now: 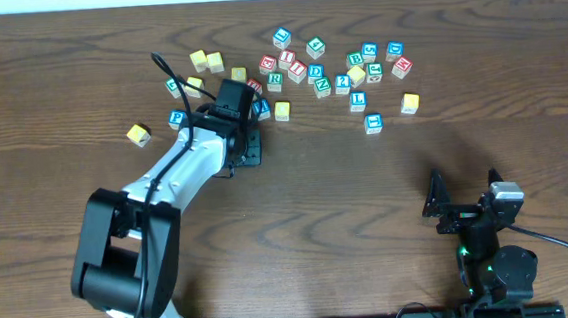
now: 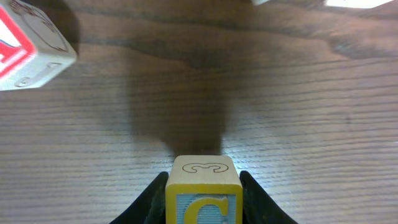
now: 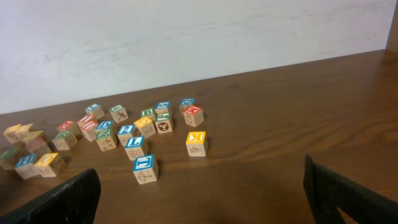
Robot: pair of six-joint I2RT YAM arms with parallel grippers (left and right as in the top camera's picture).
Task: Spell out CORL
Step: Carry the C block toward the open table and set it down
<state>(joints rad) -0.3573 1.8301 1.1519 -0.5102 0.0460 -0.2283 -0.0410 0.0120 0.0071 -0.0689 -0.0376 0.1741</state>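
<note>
**Overhead:** your left gripper sits at the near edge of the cubes scattered on the counter. The green R cube and the blue L cube lie among them. Your right gripper is well apart, lower right.

**Left wrist:** the left gripper is clamped on the C cube, one finger on each side. A red-lettered cube lies ahead, apart.

**Right wrist:** the right gripper's jaws are spread wide and hold nothing.

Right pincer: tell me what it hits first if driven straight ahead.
Probably the yellow-topped block, nearly centred ahead of the open right pincer. The blue-topped block is nearer but sits left of that line; depth is unclear.
</note>
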